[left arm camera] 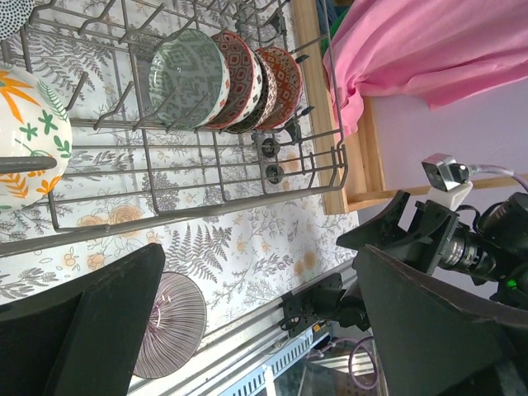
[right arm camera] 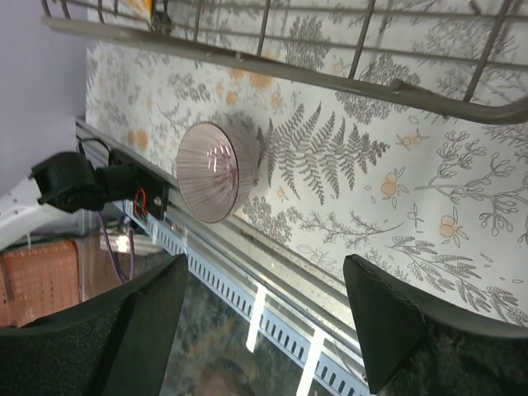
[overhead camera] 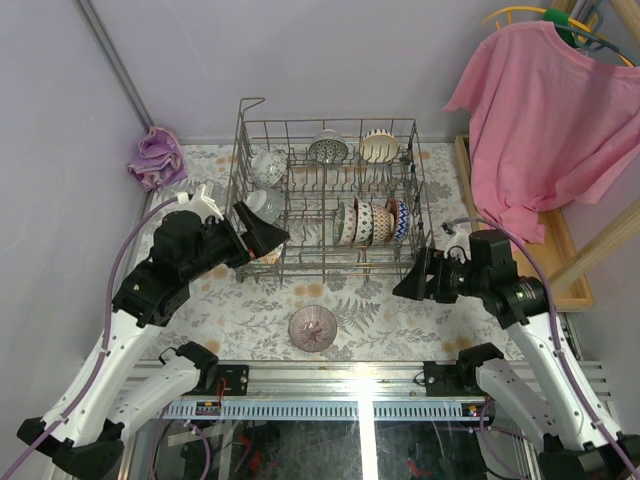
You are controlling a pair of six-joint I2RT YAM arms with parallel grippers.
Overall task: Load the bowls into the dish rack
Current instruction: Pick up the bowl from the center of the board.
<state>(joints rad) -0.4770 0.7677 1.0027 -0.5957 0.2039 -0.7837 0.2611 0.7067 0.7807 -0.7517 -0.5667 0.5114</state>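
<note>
The grey wire dish rack [overhead camera: 262, 128] stands mid-table and holds several bowls: a row of patterned ones [overhead camera: 372, 221] at its right front, others at the back and left. One purple ribbed bowl [overhead camera: 313, 327] sits upright on the tablecloth in front of the rack. My left gripper [overhead camera: 262, 238] is open and empty at the rack's left front corner. My right gripper [overhead camera: 412, 278] is open and empty at the rack's right front corner. The left wrist view shows the bowl row [left arm camera: 221, 78], a floral bowl [left arm camera: 29, 136] and the purple bowl [left arm camera: 169, 322]. The right wrist view shows the purple bowl [right arm camera: 216, 172] below the rack's rim [right arm camera: 289, 70].
A purple cloth [overhead camera: 157, 157] lies at the back left. A pink shirt [overhead camera: 545, 110] hangs at the right above a wooden frame [overhead camera: 565, 250]. The metal rail [overhead camera: 360, 375] runs along the table's near edge. The fern-print tablecloth [overhead camera: 400, 320] covers the table.
</note>
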